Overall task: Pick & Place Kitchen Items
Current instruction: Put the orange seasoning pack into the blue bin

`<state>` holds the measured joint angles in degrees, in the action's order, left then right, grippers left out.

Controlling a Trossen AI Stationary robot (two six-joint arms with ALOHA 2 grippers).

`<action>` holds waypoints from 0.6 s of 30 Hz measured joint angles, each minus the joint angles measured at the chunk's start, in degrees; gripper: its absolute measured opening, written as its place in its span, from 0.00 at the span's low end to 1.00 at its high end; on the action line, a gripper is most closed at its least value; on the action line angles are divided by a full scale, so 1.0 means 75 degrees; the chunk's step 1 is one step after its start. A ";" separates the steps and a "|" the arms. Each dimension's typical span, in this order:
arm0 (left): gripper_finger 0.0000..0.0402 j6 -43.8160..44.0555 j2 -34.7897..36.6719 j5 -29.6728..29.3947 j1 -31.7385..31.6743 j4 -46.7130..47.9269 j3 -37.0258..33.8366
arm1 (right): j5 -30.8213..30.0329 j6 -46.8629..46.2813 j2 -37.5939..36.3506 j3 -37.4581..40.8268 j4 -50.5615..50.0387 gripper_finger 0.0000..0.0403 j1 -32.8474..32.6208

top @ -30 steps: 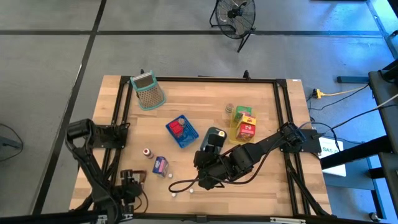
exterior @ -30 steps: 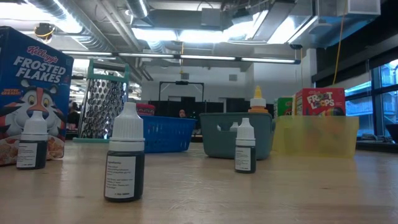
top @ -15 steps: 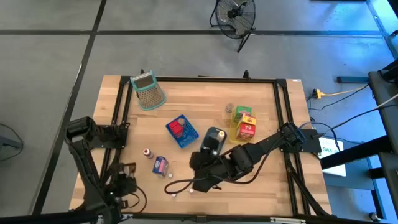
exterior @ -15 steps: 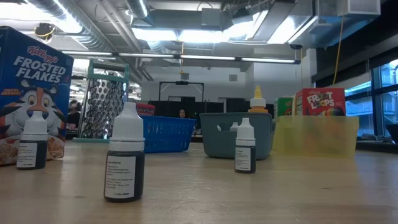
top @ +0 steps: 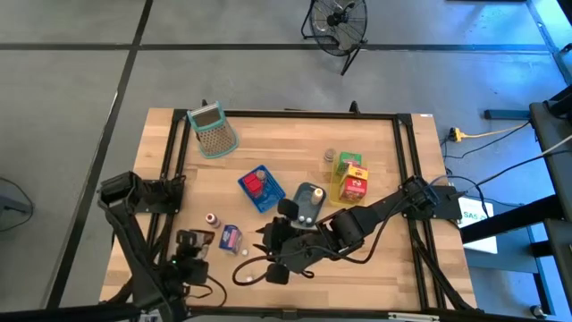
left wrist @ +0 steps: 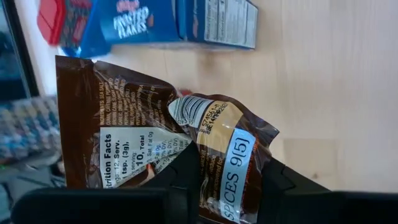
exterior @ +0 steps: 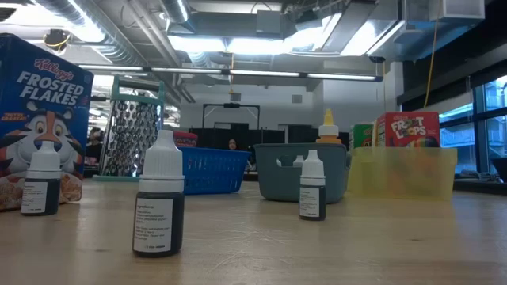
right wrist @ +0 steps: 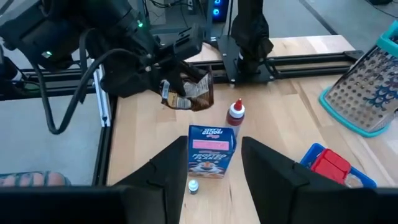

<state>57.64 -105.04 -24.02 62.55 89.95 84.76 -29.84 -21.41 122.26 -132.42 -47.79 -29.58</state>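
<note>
One brown spice packet (left wrist: pixel 186 149) in left tool (left wrist: pixel 214 186), clamped.

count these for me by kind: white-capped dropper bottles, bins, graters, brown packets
white-capped dropper bottles: 3
bins: 3, the blue bin, teal bin and yellow bin
grater: 1
brown spice packet: 1, held in the left gripper
total: 8
</note>
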 joint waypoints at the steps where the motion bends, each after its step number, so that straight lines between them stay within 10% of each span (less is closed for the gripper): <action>1: 0.20 -0.0205 0.0009 -0.0005 -0.0064 0.0022 0.0033 | 0.0000 0.0000 0.0000 0.0000 -0.0004 0.38 -0.0012; 18: 0.20 -0.2886 0.0504 -0.0648 -0.0285 0.0021 0.2625 | -0.0013 0.0040 0.0000 0.0000 -0.0893 0.38 -0.0352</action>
<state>35.99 -101.26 -28.88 60.41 90.11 104.45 -29.93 -21.11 122.26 -132.42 -54.49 -32.22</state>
